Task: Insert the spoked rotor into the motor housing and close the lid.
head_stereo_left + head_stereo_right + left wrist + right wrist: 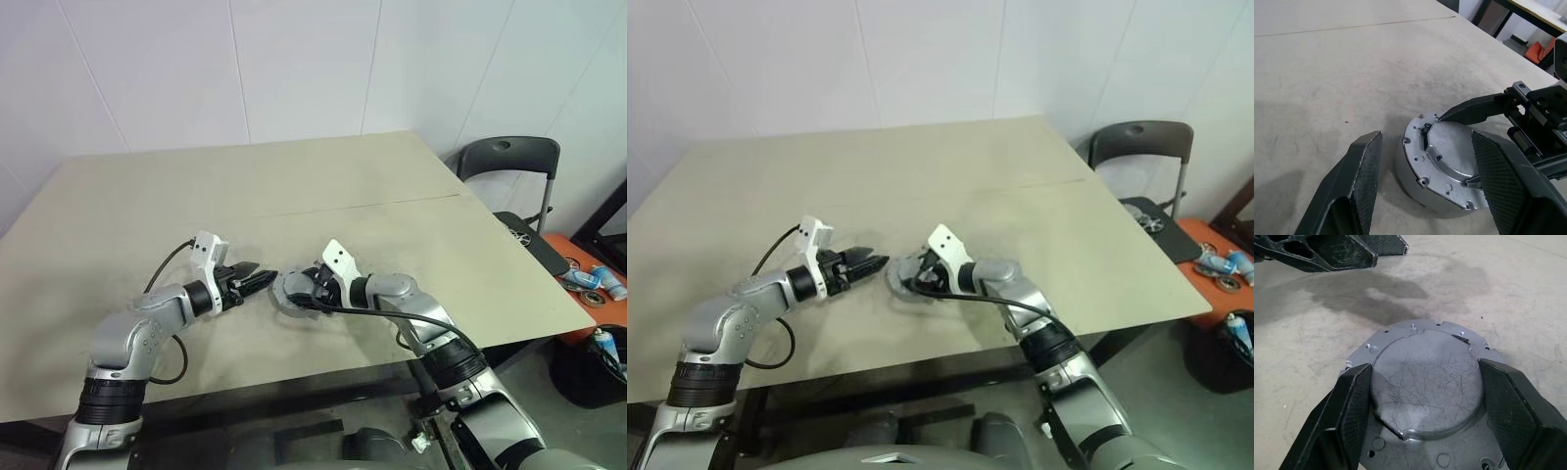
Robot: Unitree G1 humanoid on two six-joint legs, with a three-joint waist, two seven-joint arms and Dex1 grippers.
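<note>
We see the lid as dull grey metal, finely scratched, on a silver metal housing. Finger pads are black, cross-hatched. Worktop is matt beige, slightly mottled.

Even, bright light; soft shadows on the table; sharp views.

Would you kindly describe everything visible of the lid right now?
The lid is a round grey metal disc with a raised, scratched centre and a flat rim dotted with small screw holes and notches. It sits on the motor housing, slightly tilted, on the table. The right gripper straddles it, fingers at its raised centre; the left gripper stands open beside it.
</note>
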